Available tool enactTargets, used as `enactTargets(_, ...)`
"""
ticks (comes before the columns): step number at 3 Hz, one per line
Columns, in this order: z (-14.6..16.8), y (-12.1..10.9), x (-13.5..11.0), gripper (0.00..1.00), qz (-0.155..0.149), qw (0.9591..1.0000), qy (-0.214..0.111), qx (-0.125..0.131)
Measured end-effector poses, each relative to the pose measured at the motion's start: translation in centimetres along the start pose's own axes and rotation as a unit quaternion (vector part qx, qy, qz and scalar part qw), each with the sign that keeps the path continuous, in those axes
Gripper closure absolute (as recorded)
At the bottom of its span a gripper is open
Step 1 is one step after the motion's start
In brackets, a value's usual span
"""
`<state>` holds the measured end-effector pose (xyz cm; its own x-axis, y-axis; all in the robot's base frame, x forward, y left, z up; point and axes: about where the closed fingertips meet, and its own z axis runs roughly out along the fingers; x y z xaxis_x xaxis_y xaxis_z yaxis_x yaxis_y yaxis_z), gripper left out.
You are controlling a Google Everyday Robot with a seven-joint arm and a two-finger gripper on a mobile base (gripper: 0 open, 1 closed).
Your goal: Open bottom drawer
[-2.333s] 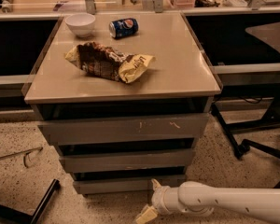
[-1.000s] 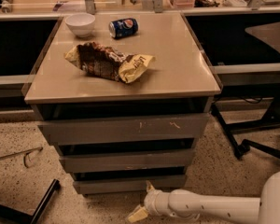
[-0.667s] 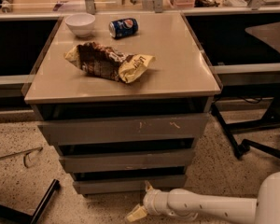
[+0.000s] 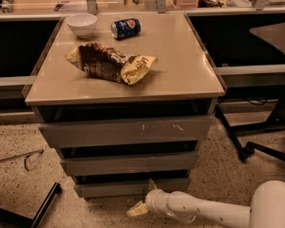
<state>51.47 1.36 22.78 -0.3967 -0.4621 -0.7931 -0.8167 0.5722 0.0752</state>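
Three gray drawers [image 4: 126, 132] stack under the bench [image 4: 180, 56]; the bottom drawer [image 4: 118, 188] lies lowest, by the floor [image 4: 19, 189]. The gripper [image 4: 140, 197] sits just before its middle, fingers [image 4: 137, 209] spread apart.

Speckled floor [image 4: 14, 141], black chair base [image 4: 245, 153] at right, counter [image 4: 237, 9] behind
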Motion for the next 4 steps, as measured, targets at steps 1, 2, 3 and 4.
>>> enactTargets(1,1.0,-1.5,0.1,0.00,-0.006,0.9997,-0.004,0.025)
enactTargets(2,1.2,-2.2,-0.5,0.00,-0.024,0.9986,-0.001,0.048)
enactTargets(3,1.9,-2.7,-1.1,0.00,-0.038,0.9981,0.009,0.047)
enactTargets(4,2.7,-2.8,-1.8,0.00,-0.051,0.9979,0.020,0.034)
